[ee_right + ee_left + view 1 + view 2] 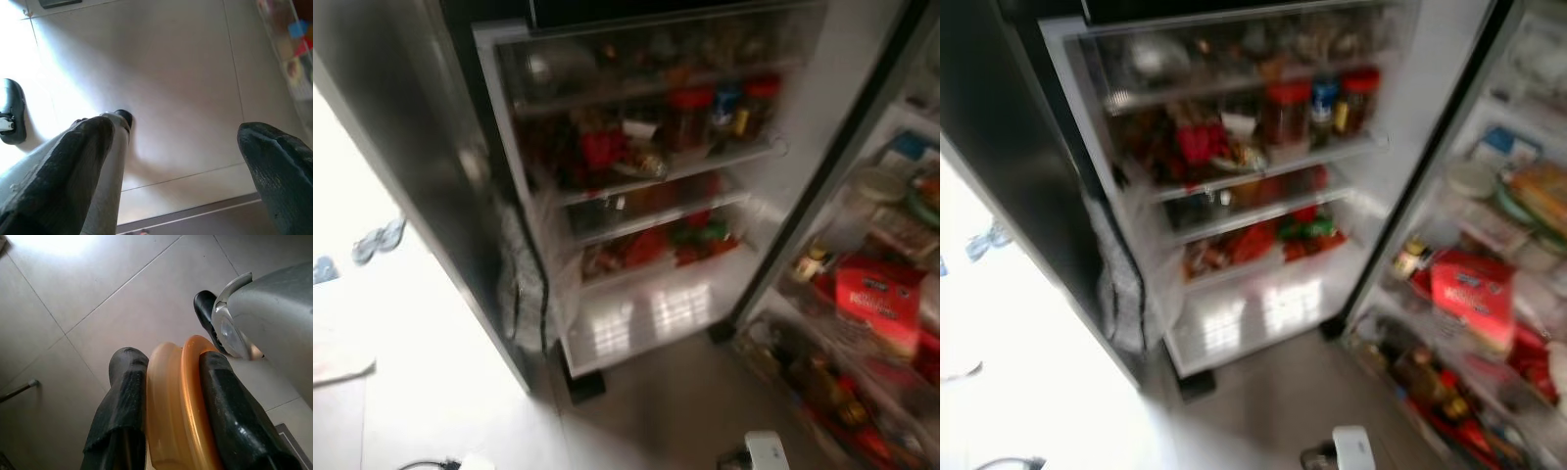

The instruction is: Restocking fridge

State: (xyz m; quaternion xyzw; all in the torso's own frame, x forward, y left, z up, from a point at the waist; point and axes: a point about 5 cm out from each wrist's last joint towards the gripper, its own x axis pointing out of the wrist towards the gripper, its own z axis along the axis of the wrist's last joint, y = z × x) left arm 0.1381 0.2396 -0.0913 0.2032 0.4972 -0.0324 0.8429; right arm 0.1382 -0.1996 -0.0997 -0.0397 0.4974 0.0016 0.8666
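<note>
The fridge stands open in front of me, its shelves (656, 176) crowded with red-lidded jars (690, 117), packets and bottles. Its open right door (862, 294) carries racks of bottles and a red packet (876, 299). In the left wrist view my left gripper (171, 357) is shut on a round orange and yellow container (176, 406), held on edge above the tiled floor. My right gripper (181, 132) hangs open over the floor, with nothing between its fingers.
The dark left door (401, 147) stands open, with a pale cloth (519, 284) hanging at its inner edge. Slippers (377, 240) lie on the sunlit floor at the left. My silver leg (274, 318) and black foot (205, 308) are beside the held container.
</note>
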